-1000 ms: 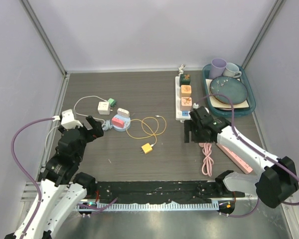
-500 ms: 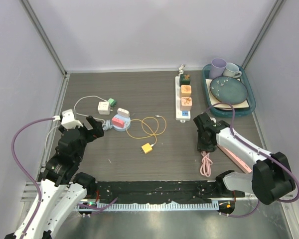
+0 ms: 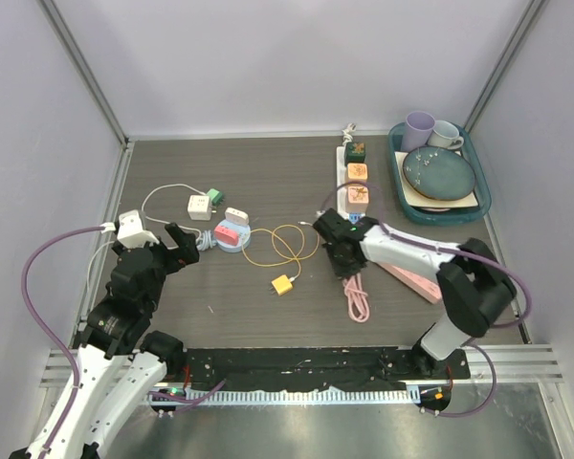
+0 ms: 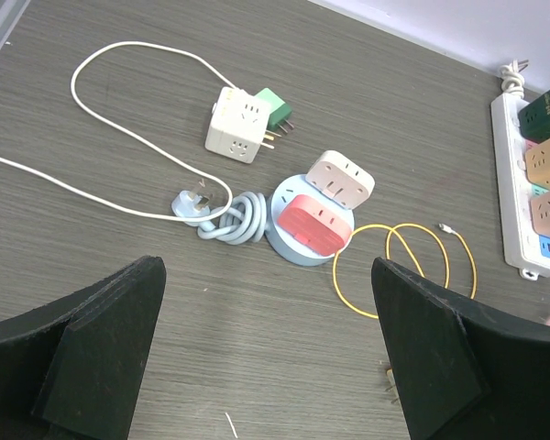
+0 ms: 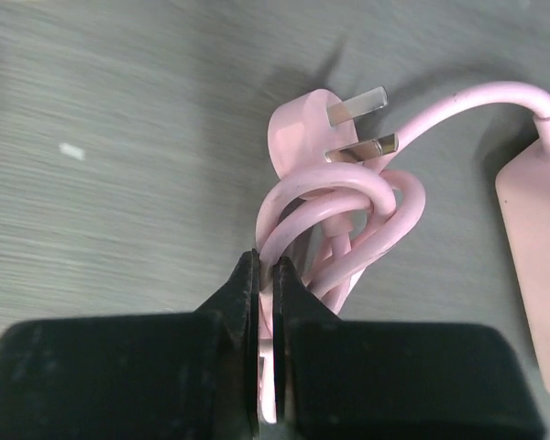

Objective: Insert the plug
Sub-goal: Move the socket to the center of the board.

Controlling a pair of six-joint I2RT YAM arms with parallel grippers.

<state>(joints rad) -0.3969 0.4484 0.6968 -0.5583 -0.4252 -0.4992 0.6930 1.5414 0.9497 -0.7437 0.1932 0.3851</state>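
Right tool (image 5: 267, 275): clamped on looped pink cable (image 5: 298, 197), not pink plug (image 5: 304, 128); risk: plug may dangle, prongs misaligning at power strip (image 4: 505, 170); left tool (image 4: 266, 302) spread, empty.

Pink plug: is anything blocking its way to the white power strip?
Nothing visible does. The right gripper is shut on the pink cable behind the pink plug, close to the near end of the white power strip.

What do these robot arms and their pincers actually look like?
Both the left arm and right arm have white shells with black joints, each trailed by a looping purple cable. The left gripper and right gripper have flat black fingers.
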